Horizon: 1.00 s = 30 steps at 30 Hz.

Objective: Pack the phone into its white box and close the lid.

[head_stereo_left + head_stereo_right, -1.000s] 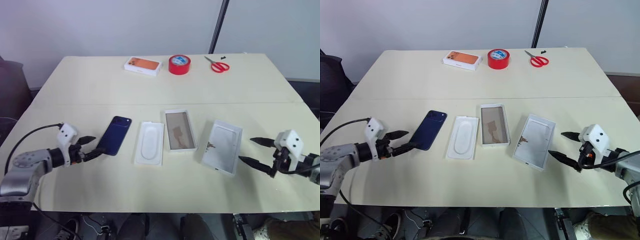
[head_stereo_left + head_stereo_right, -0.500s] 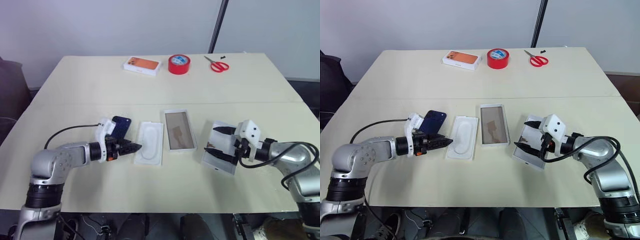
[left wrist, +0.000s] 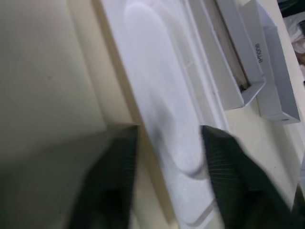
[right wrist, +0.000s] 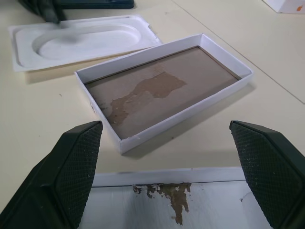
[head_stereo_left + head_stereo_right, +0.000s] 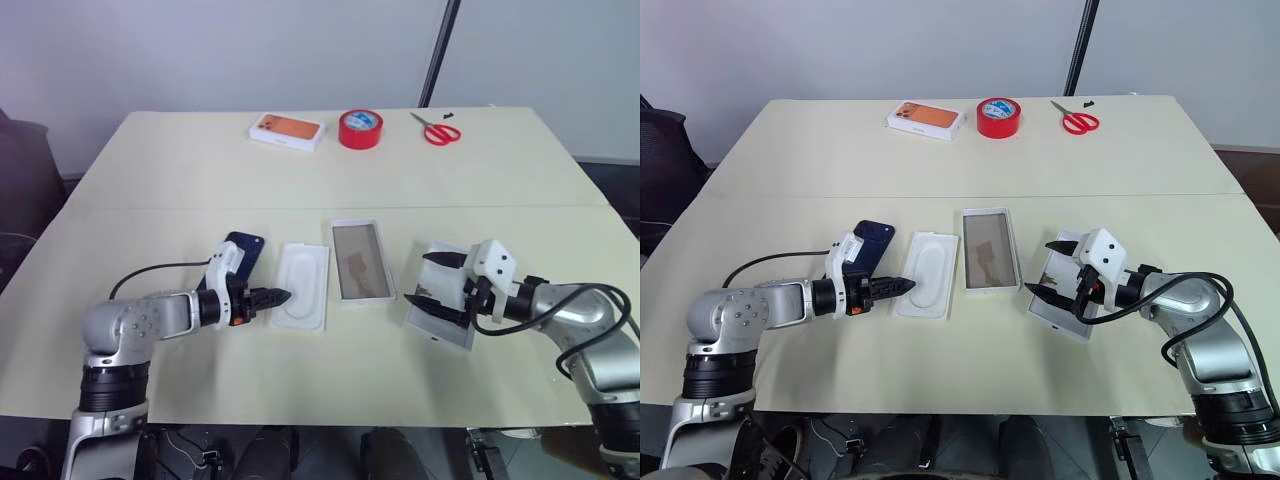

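so the left gripper [image 5: 278, 296] sits fingers apart at the white molded insert tray's [image 5: 301, 285] edge, right gripper [image 5: 428, 281] spread wide over the lid [image 5: 447, 293]

The table [image 5: 300, 170] is pale cream. The phone [image 5: 240, 252] is glossy dark blue. Beside it a moulded insert [image 5: 301, 285] is plain white. The white box [image 5: 358, 260] has white walls and a brown floor with a lighter torn patch. The lid [image 5: 445, 290] is white inside with a small brown smear. Farther back lie an orange-printed white box [image 5: 287, 131], a red tape roll [image 5: 360, 129] and red-handled scissors [image 5: 436, 128].
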### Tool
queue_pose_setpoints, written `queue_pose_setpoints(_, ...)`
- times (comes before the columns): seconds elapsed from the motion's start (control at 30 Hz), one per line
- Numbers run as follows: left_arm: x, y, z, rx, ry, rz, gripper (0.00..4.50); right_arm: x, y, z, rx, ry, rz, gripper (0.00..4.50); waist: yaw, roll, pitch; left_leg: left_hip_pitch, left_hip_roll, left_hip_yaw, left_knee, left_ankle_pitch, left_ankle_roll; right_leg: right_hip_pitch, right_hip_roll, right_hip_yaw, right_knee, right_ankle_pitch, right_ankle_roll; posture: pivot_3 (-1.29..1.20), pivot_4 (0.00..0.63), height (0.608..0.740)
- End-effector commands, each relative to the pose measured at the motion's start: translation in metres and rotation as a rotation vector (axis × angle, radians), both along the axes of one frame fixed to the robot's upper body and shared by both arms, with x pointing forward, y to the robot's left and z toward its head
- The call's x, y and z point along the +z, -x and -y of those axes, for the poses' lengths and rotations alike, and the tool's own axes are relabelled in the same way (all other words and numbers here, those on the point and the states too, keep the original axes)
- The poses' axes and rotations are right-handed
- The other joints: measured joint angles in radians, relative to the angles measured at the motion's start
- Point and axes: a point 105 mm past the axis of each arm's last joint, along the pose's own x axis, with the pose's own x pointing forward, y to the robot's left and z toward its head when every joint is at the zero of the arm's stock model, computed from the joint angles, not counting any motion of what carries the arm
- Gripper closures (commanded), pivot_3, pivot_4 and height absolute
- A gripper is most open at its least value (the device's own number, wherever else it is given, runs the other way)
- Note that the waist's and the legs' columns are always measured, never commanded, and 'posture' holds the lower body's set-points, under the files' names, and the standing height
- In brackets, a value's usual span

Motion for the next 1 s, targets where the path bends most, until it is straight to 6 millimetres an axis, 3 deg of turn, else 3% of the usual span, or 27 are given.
queue_pose_setpoints(0.03, -0.011, 0.004, -0.004, 0.006, -0.013, -0.048, 4.47, 0.012, -0.001, -0.010, 0.031, 0.000, 0.060, 0.00, 0.000, 0.000, 0.000, 0.000, 0.000, 0.000, 0.000, 0.000, 0.000, 0.000, 0.000, 0.000, 0.000, 0.000, 0.000, 0.00, 0.150, 0.740)
queue_pose_setpoints(0.37, 0.009, -0.009, -0.011, 0.076, 0.078, -0.002, 4.47, 0.010, -0.006, -0.026, 0.097, 0.004, 0.073, 0.00, -0.002, 0.000, 0.000, 0.001, 0.000, 0.000, 0.000, 0.000, 0.000, 0.000, 0.000, 0.000, 0.000, 0.000, 0.000, 0.00, 0.150, 0.740)
queue_pose_setpoints(0.6, 0.032, -0.022, -0.015, 0.124, 0.153, 0.050, 4.47, -0.006, 0.006, -0.067, 0.275, 0.012, 0.001, 0.00, -0.002, 0.000, 0.000, 0.000, 0.000, 0.000, 0.000, 0.000, 0.000, 0.000, 0.000, 0.000, 0.000, 0.000, 0.000, 0.00, 0.150, 0.740)
queue_pose_setpoints(0.7, 0.037, -0.022, -0.011, 0.119, 0.190, 0.052, 4.47, -0.019, 0.000, -0.070, 0.304, 0.102, -0.001, 0.00, -0.003, -0.001, 0.000, 0.000, 0.000, 0.000, 0.000, 0.000, 0.000, 0.000, 0.000, 0.000, 0.000, 0.000, 0.000, 0.00, 0.150, 0.740)
queue_pose_setpoints(0.8, 0.040, -0.023, -0.011, 0.131, 0.204, 0.051, 4.47, -0.020, -0.011, -0.071, 0.298, 0.108, -0.016, 0.00, -0.003, -0.001, 0.000, 0.000, 0.000, 0.000, 0.000, 0.000, 0.000, -0.001, 0.000, 0.000, 0.000, 0.000, 0.000, 0.00, 0.150, 0.740)
queue_pose_setpoints(0.9, 0.038, -0.024, -0.015, 0.128, 0.188, 0.012, 4.50, -0.032, -0.021, -0.067, 0.327, 0.224, -0.029, 0.83, -0.006, -0.001, 0.000, 0.000, 0.000, 0.000, 0.000, 0.000, -0.001, -0.001, 0.000, 0.000, 0.000, 0.000, 0.000, 0.00, 0.150, 0.740)
queue_pose_setpoints(1.0, 0.046, -0.030, -0.021, 0.136, 0.131, 0.081, 4.50, -0.033, -0.026, -0.069, 0.354, 0.221, -0.040, 2.27, -0.006, -0.001, 0.001, 0.000, -0.001, 0.000, -0.001, 0.000, -0.001, -0.001, 0.001, 0.000, 0.000, 0.000, 0.000, 0.00, 0.150, 0.740)
